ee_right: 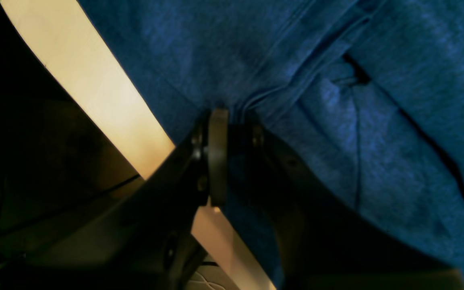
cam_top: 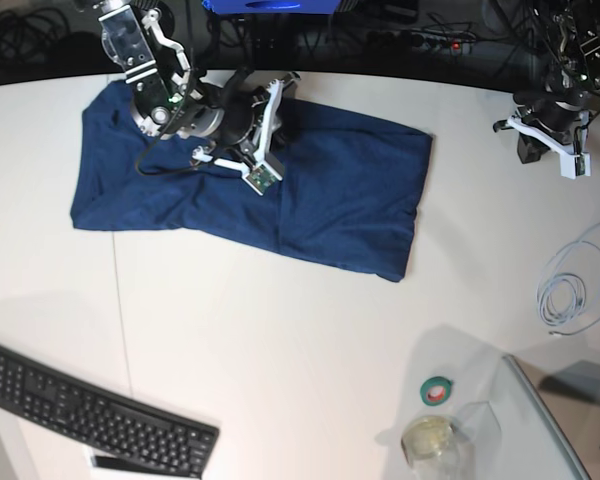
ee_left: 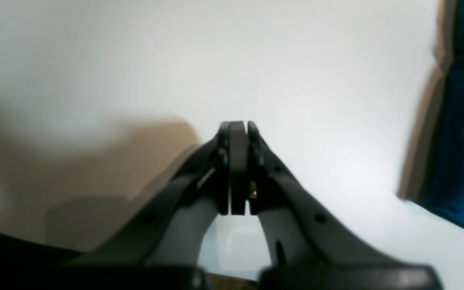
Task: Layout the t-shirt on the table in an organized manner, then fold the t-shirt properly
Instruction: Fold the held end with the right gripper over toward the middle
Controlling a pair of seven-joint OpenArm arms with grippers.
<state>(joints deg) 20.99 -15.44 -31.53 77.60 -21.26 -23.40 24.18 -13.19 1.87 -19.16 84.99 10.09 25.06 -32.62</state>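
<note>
Right claw: lowered onto the middle of the t-shirt, jaws drawn in on a ridge of navy cloth, as seen in the right wrist view; a fold of the fabric is judged to be pinched between them. Left claw: clenched on nothing, parked over bare tabletop at the far right, well apart from the garment, whose edge is only glimpsed at the side of the left wrist view.

T-shirt: laid on the far half of the tabletop as a long, roughly rectangular band, running from far left to well right of centre. Right end is seen fairly flat and squared. Left end is bunched and creased beneath the arm; sleeves and collar cannot be made out.

Progress, as judged: layout is partly achieved but not finished. Left portion remains to be smoothed and spread. No clean fold is shown; whether the band is already doubled over cannot be told. Folding proper is taken as outstanding.

Other items: keyboard, near left; tape roll, jar, coiled cable, near right.
</note>
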